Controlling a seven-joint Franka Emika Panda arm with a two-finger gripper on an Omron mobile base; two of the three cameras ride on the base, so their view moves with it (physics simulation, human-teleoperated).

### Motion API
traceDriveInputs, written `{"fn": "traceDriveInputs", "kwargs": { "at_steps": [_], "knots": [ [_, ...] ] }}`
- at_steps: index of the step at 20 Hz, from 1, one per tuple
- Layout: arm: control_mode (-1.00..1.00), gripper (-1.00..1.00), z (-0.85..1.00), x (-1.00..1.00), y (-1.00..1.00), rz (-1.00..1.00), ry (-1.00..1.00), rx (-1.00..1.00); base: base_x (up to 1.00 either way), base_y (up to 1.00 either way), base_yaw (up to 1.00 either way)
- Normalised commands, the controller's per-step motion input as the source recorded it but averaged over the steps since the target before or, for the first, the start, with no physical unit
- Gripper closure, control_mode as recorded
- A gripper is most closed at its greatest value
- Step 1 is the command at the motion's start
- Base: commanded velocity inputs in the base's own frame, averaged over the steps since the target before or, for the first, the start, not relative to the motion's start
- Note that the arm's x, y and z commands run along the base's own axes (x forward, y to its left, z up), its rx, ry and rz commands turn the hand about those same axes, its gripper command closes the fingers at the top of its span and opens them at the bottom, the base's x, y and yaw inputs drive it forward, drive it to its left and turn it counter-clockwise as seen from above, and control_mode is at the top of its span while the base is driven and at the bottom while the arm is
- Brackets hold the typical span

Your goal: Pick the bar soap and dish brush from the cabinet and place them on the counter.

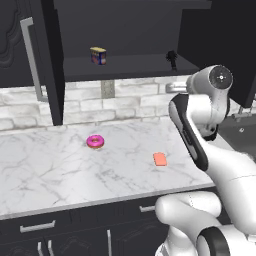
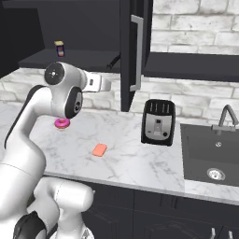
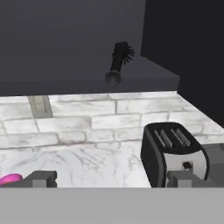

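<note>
- Two-finger gripper: dark finger tips stand wide apart at the bottom of the hand view, nothing between them; it is aimed at the cabinet shelf and brick wall.
- Thin all-black dish brush lies on the dark inner shelf of the black upper wall cabinet, bristle head toward the back, handle end poking toward the shelf's front edge; well apart from the gripper.
- In the left base view the dish brush sits at the shelf's right end; exact lie is hard to read there, too small.
- Yellow-and-blue box stands upright on the same shelf, well left of the brush.
- Cabinet door with long vertical silver bar handle hangs open.
- Salmon-orange flat bar soap lies on the white grey-veined marble counter, near the front edge, out of the cabinet.
- Pink frosted donut on the counter, left of and behind the soap, apart from it.
- Black two-slot toaster stands upright on the counter just beside the dark sink.
</note>
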Motion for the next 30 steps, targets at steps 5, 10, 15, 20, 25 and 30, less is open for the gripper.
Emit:
{"fn": "traceDriveInputs", "kwargs": {
  "at_steps": [5,10,15,20,25,30],
  "knots": [
    [-1.00,-1.00,0.53,-0.02,0.00,0.00,0.00,0.00,0.00,0.00,0.00],
    [-1.00,-1.00,0.34,0.00,0.00,0.00,-0.04,0.00,0.00,0.00,0.00],
    [-1.00,-1.00,0.25,0.00,0.00,0.00,-0.06,0.00,0.00,0.00,0.00],
    [-1.00,-1.00,0.19,0.03,0.00,0.00,-0.04,0.00,0.00,0.00,0.00],
    [-1.00,-1.00,0.13,0.23,0.00,0.00,0.00,0.00,0.00,0.00,0.00],
    [-1.00,-1.00,0.01,0.36,0.00,0.00,0.02,0.00,0.00,0.00,0.00]
  ]
}}
